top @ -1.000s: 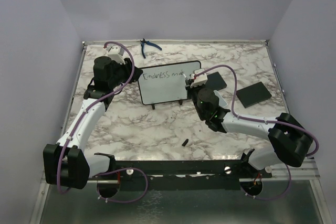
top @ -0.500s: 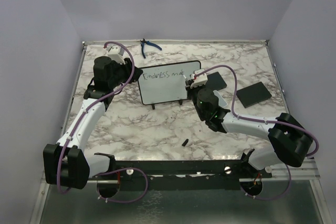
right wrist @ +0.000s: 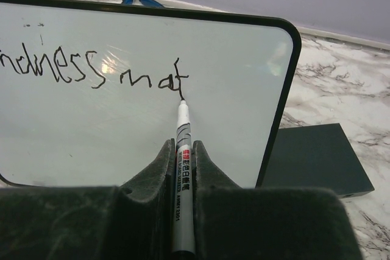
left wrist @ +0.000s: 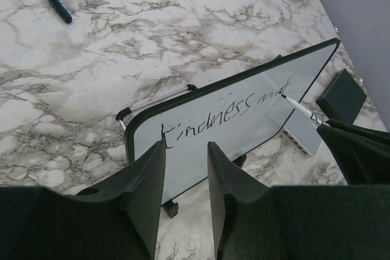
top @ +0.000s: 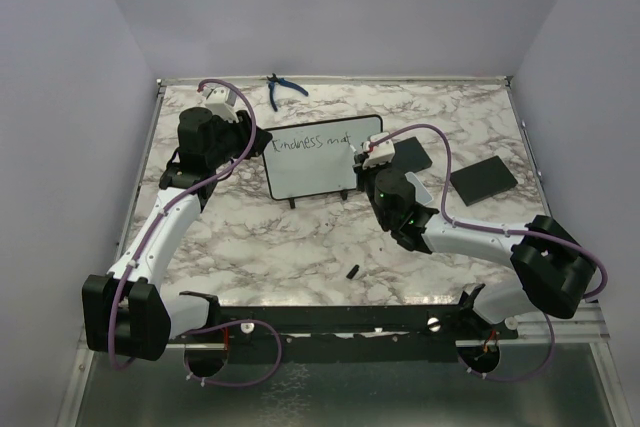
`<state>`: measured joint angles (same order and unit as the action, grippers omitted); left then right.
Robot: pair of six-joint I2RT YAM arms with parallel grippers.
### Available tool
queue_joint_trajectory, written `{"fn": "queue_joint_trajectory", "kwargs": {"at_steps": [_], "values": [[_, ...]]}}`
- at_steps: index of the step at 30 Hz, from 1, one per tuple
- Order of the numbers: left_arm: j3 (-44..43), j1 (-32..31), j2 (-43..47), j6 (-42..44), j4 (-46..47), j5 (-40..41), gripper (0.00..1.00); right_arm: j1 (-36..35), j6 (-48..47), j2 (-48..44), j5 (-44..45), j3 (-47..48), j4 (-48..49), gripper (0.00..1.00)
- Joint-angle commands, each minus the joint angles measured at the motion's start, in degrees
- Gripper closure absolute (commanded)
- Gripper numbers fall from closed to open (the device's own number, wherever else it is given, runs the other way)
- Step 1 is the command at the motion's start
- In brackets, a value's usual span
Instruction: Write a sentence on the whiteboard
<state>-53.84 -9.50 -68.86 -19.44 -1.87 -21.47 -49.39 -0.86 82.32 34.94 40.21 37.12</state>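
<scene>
The whiteboard (top: 315, 175) stands on its small feet at the table's middle back. The sentence (top: 312, 141) on it reads "Kindness mat" in one line, also in the left wrist view (left wrist: 225, 112) and the right wrist view (right wrist: 91, 68). My right gripper (right wrist: 181, 145) is shut on a grey marker (right wrist: 183, 135) whose tip touches the board at the foot of the "t". In the top view it (top: 366, 153) is at the board's right end. My left gripper (left wrist: 186, 150) is open, its fingers at the board's (left wrist: 256, 120) upper left corner, with nothing gripped between them.
Blue pliers (top: 284, 90) lie at the back edge. Two flat black pads lie right of the board, one near (top: 411, 154) and one farther right (top: 484, 179). A small black cap (top: 353, 270) lies on the marble in front of the arms.
The marker tip has shifted very slightly at the end of "mat". The left arm and the board have not moved.
</scene>
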Motion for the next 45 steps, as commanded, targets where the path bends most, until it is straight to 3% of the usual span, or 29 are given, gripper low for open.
{"fn": "queue_joint_trajectory", "kwargs": {"at_steps": [1,15,45], "values": [[0.5,-0.3,1.6,0.5,0.4,-0.6,0.65,0.2,0.0,-1.0,2.8,-0.9,-1.3,1.00],[0.4,-0.3,1.5,0.5,0.4,-0.7,0.65,0.2,-1.3,-5.8,-0.7,-2.5,0.2,1.00],[0.5,-0.3,1.3,0.5,0.4,-0.7,0.65,0.3,-3.4,-0.9,-0.8,0.7,3.7,1.00]]}}
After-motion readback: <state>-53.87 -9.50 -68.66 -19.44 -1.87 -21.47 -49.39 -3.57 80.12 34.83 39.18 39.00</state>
